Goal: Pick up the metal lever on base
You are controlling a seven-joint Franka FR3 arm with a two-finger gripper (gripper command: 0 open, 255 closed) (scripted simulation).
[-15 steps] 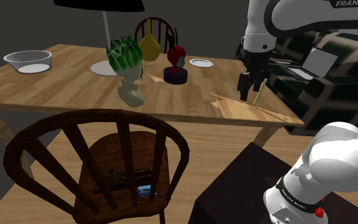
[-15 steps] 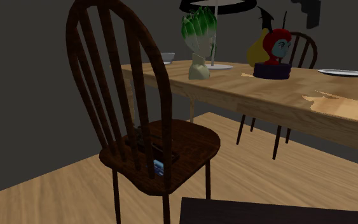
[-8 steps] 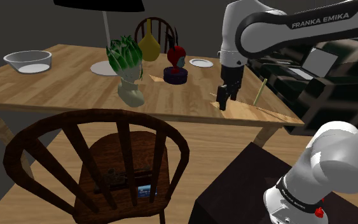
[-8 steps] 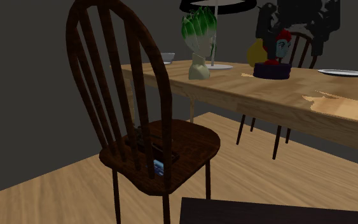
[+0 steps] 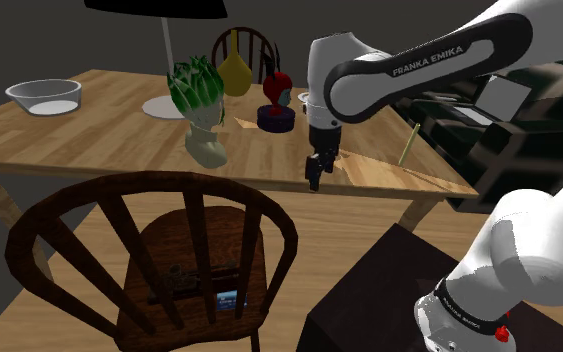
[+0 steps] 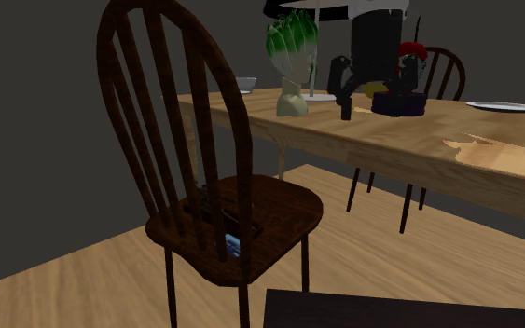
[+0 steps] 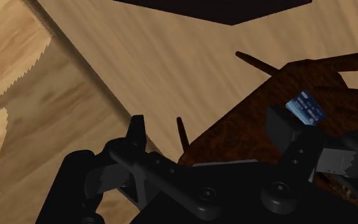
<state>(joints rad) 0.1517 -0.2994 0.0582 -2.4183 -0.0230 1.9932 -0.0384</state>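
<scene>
Shoulder view: black pincer at edge of grainy wooden table

Dim overall; table top brightest; chair deep in shadow.

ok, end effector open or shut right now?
Open. In the wrist view the end effector has its two black fingers standing well apart, with nothing clasped between them.

White arm with dark joints, FRANKA EMIKA lettering and all-black fingers.
</scene>
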